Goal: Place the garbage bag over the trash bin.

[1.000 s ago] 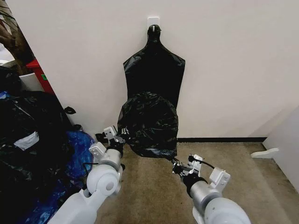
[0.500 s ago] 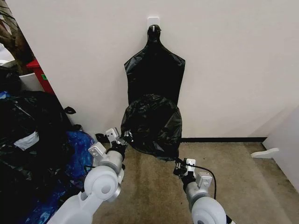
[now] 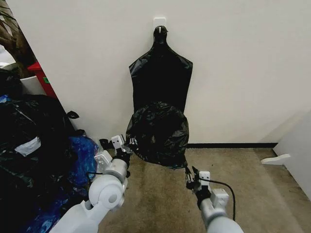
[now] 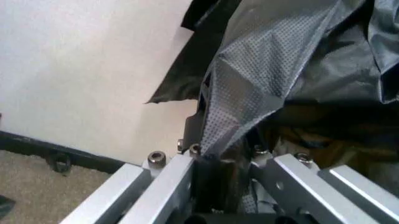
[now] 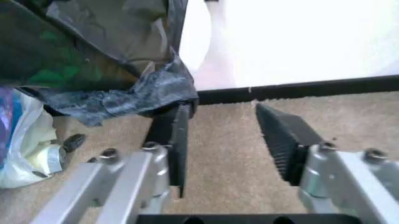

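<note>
Cream wall (image 3: 243, 73) fills the background, with a heap of stuffed black bags (image 3: 29, 145) along the robot's left. Flat spare bags (image 3: 161, 73) hang from a wall hook (image 3: 160, 22) by a narrow neck. Below them the garbage bag (image 3: 158, 133) billows as a rounded, crinkly black dome; the trash bin itself cannot be made out, presumably hidden under the plastic.

Left gripper (image 3: 127, 144) is at the bag's left lower edge; in the left wrist view its jaws are clamped on a fold of the film (image 4: 240, 107). Right gripper (image 3: 190, 177) is low, near the bag's right lower corner, jaws spread apart with nothing between them; the bag hem (image 5: 124, 100) lies just beside one finger (image 5: 179, 140).

Risk: with only one side gripped, tension is uneven. The thin film could slip, tear at the pinch, or ride back up.
</note>
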Robot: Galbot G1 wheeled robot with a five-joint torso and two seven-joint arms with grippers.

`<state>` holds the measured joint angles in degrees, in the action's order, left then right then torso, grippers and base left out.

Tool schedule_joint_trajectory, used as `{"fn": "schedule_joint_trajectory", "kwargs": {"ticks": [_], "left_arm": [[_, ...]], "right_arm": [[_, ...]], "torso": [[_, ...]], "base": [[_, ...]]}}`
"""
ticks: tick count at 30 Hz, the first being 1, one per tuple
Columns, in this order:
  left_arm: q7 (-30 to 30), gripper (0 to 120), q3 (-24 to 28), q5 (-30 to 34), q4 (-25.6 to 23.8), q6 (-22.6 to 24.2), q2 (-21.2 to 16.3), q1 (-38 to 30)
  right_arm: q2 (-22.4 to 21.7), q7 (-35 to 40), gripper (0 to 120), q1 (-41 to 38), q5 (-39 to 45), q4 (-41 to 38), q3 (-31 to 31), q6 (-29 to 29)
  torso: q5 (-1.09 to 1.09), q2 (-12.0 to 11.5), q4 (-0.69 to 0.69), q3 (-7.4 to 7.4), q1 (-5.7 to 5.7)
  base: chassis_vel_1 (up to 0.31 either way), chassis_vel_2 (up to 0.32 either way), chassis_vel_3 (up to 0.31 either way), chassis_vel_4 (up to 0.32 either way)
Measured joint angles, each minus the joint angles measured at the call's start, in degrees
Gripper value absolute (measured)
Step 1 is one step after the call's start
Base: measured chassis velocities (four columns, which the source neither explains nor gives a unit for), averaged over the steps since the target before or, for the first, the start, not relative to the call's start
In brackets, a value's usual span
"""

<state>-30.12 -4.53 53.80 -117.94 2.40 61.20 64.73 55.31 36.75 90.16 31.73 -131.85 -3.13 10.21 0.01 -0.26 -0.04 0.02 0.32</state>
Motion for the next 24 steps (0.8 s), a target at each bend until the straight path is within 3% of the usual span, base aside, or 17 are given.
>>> {"fn": "schedule_joint_trajectory", "kwargs": {"ticks": [7,9,14,16,18,22,23,24], "left_arm": [[2.0,3,0.0,-3.0,1.9,-1.5,0.5,0.2],[1.9,3,0.0,-3.0,1.9,-1.5,0.6,0.2],[0.6,3,-0.1,-1.8,1.7,-1.6,1.0,-0.1],[1.6,3,-0.2,-2.6,1.7,-1.7,0.7,0.0],[6.3,3,-0.5,-6.7,2.4,-2.7,-0.2,1.2],[19.2,3,-0.6,-17.2,6.6,-8.3,-2.1,4.2],[19.2,3,-0.6,-17.2,6.6,-8.3,-2.1,4.2],[23.2,3,-0.7,-18.6,7.7,-9.9,-2.4,4.7]], "right_arm": [[-3.4,4.5,67,3.6,2.1,-8.3,-3.1,0.4],[-3.5,4.6,70,3.7,2.3,-8.5,-3.2,0.5],[-3.9,5.9,96,5.7,3.7,-10.0,-5.1,1.3],[-4.0,5.5,98,5.5,4.1,-10.0,-6.7,1.2],[-5.7,3.8,100,3.2,8.3,-11.0,-12.1,1.2],[-10.9,-5.1,100,-0.1,27.9,-11.5,-29.8,4.0],[-10.9,-5.1,100,-0.1,27.9,-11.5,-29.8,4.0],[-12.1,-8.3,100,-0.3,32.3,-10.8,-33.9,5.0]], "torso": [[0.00,0.0,0.01,0.00,0.00],[0.00,0.0,0.02,0.00,0.00],[0.01,0.0,-0.01,0.00,0.00],[0.01,0.0,-0.03,0.00,0.00],[0.03,0.0,0.00,0.00,0.00],[0.00,0.0,0.03,0.01,0.00],[0.00,0.0,0.03,0.01,0.00],[0.00,0.0,0.02,0.01,0.00]], "base": [[0.000,0.000,0.000,0.000],[0.000,0.000,0.000,0.000],[0.000,0.000,0.000,0.000],[0.000,0.000,0.000,0.000],[0.000,0.000,0.000,0.000],[0.000,0.000,0.000,0.000],[0.000,0.000,0.000,0.000],[0.000,0.000,0.000,0.000]]}}
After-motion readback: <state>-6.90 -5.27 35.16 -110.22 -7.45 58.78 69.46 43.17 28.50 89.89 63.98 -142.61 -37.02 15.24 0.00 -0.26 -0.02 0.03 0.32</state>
